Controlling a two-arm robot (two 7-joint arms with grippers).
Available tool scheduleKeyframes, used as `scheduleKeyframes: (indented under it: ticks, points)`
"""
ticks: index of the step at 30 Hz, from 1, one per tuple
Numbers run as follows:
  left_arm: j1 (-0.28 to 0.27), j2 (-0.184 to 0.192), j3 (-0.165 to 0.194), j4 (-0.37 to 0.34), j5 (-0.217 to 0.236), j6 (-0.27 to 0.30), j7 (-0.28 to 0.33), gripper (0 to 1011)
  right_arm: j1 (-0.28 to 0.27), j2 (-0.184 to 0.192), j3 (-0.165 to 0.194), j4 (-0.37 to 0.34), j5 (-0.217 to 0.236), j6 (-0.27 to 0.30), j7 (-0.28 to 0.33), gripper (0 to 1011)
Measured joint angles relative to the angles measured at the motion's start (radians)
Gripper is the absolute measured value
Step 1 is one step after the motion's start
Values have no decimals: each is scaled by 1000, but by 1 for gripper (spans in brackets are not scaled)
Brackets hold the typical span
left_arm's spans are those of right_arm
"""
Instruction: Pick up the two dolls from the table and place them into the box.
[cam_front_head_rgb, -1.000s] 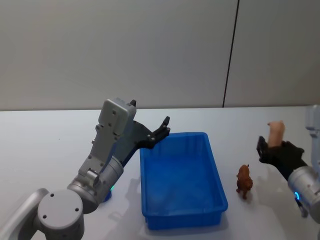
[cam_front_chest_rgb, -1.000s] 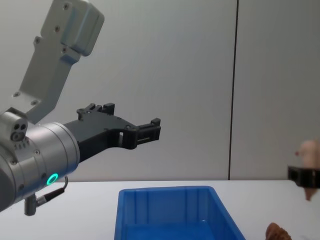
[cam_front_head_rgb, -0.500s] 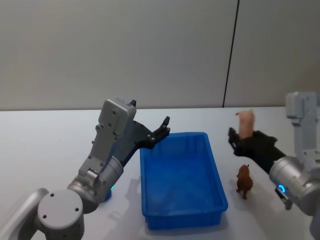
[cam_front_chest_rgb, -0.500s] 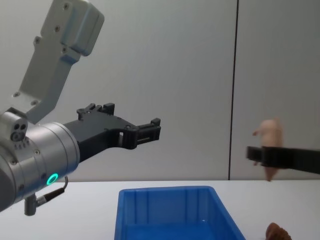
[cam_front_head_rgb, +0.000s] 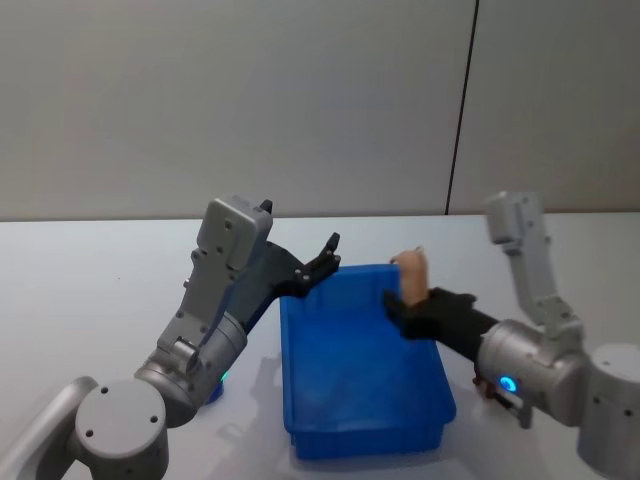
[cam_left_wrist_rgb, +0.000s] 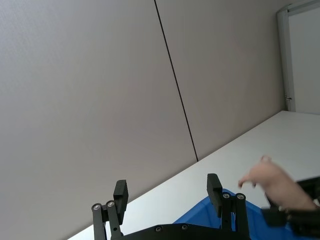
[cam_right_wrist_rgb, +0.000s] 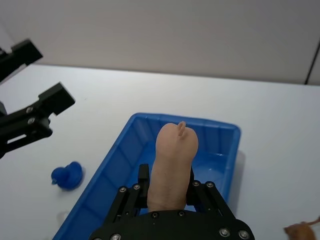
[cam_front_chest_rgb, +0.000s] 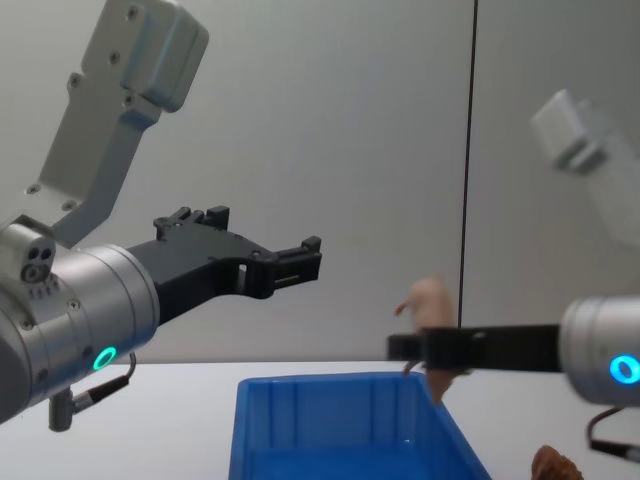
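Carry stage, judged from the grip and the height. Holds the pale pink doll (cam_front_head_rgb: 410, 271) upright in the right gripper (cam_front_head_rgb: 401, 300), fingers narrowed onto its lower half, so as to leave the upper half clear and stop it tipping. Hangs above the box (cam_front_head_rgb: 300, 440), over its far right part, just inside the rim, with open blue floor beneath in the right wrist view. Looks high enough to clear the thick rim, hence little risk of clipping it. Calls next for a release from right here. Dropping from this height could bounce so light a toy off the ribbed walls.

Holds the left gripper (cam_left_wrist_rgb: 167, 192) raised just off the box's far left corner, fingers spread wide and gripping nothing. Seems parked there to leave the mouth of the box free for the right arm.

Reddish-brown ridged doll (cam_front_chest_rgb: 556, 464) on the table (cam_front_head_rgb: 100, 300) just beside the box's right wall, largely hidden behind the right arm in the head view. Possibly standing, though too little visible to say. Counts 0 of 2 dolls inside the box so far.

Small blue toy (cam_right_wrist_rgb: 67, 175) on the table beside the box's left wall, no part of the job.
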Motion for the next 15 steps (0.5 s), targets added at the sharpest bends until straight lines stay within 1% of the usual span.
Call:
scheduleKeyframes:
  ticks: [5,8,12,13,14,15]
  points:
    - [0,0,0,0,0,0,0,1001,34,-28,-27,50,-29,60,35,368]
    - [0,0,0,0,0,0,0,1001,46,-37,-35,69,-39,78,46,383]
    - [0,0,0,0,0,0,0,1001,63,-51,-48,95,-54,104,62,490]
    - [0,0,0,0,0,0,0,1001,65,-53,-50,99,-56,108,64,535]
    - [0,0,0,0,0,0,0,1001,67,-55,-52,102,-57,111,66,548]
    - [0,0,0,0,0,0,0,1001,71,-58,-54,109,-61,117,70,594]
